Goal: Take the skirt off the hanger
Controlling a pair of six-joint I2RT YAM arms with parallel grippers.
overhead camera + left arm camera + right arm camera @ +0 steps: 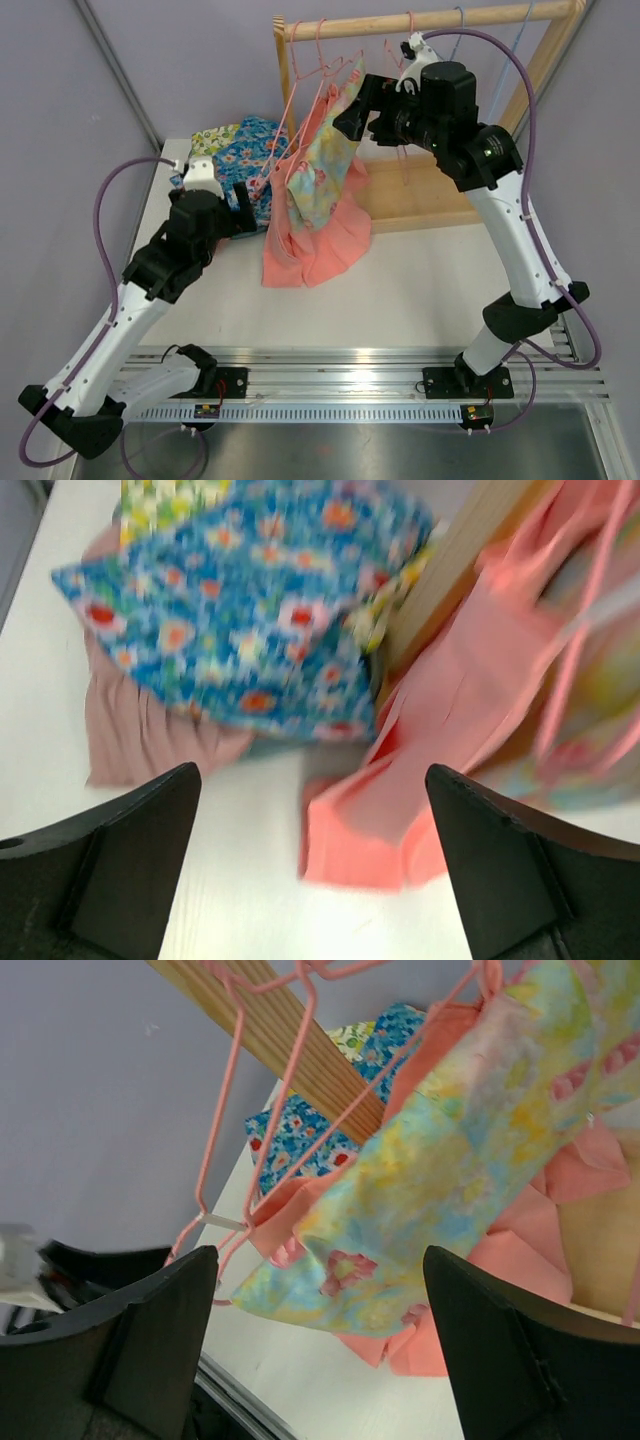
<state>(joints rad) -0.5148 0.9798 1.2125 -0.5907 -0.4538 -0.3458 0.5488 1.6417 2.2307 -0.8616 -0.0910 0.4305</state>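
Observation:
A pastel floral skirt point(325, 165) hangs from a pink hanger point(300, 75) on the wooden rack point(430, 20). A salmon skirt point(320, 245) hangs behind it, its hem lying on the table. My right gripper point(352, 105) is open, right beside the floral skirt's top edge. In the right wrist view the floral skirt point(470, 1150) and the pink hanger point(225, 1110) lie beyond the open gripper point(320, 1350). My left gripper point(250, 208) is open, just left of the salmon hem. The left wrist view shows that hem point(440, 740) ahead of the empty gripper point(312, 880).
A pile of clothes lies at the back left: blue floral cloth point(245, 150) point(250, 610), yellow-green cloth point(215, 138) and a mauve pleated piece point(140, 730). More empty hangers point(455, 30) hang on the rack. The rack's wooden base point(420, 205) stands behind the skirts.

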